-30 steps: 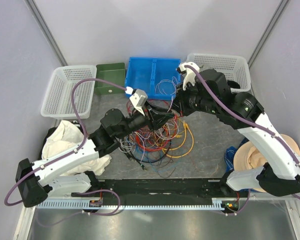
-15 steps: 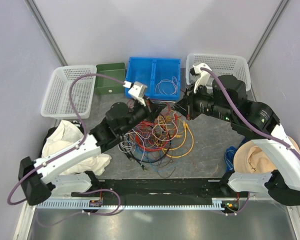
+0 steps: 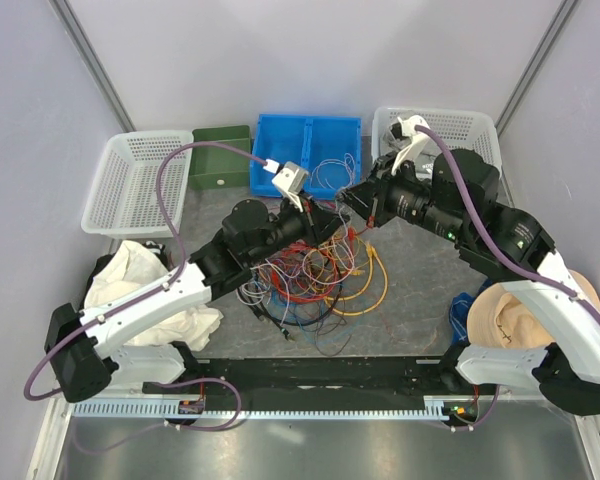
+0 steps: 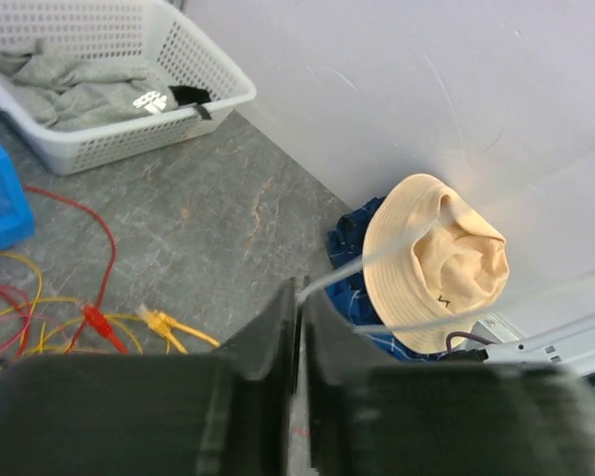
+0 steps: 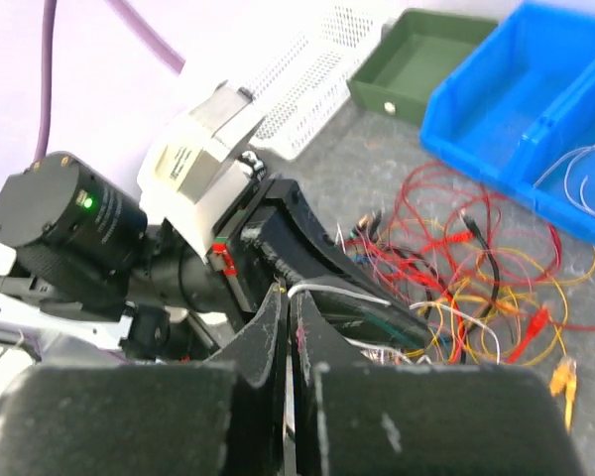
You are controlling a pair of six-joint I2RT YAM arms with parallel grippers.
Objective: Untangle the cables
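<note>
The cables (image 3: 315, 272) lie in a tangled heap of red, orange, yellow, white, blue and black wires mid-table. My left gripper (image 3: 325, 222) hovers over the heap's far edge, shut on a thin white wire (image 4: 377, 254) that leaves its tips (image 4: 300, 290) to the right. My right gripper (image 3: 352, 200) is close beside it, tips (image 5: 286, 294) shut on a white wire (image 5: 342, 291) that runs toward the left gripper. Red and yellow wires (image 5: 476, 258) spread behind it. A yellow plug end (image 4: 157, 319) and a red clip (image 4: 94, 319) lie on the table.
A blue bin (image 3: 280, 150) at the back holds a few white wires. A green tray (image 3: 220, 155) and a white basket (image 3: 140, 180) stand left; a white basket (image 3: 450, 130) with grey cloth stands back right. White cloth (image 3: 125, 280) lies left; a beige hat (image 3: 510, 320) lies on blue cloth right.
My left gripper has barely shifted over the heap. My right gripper has risen a little. The left one has closed; the right one stays shut.
</note>
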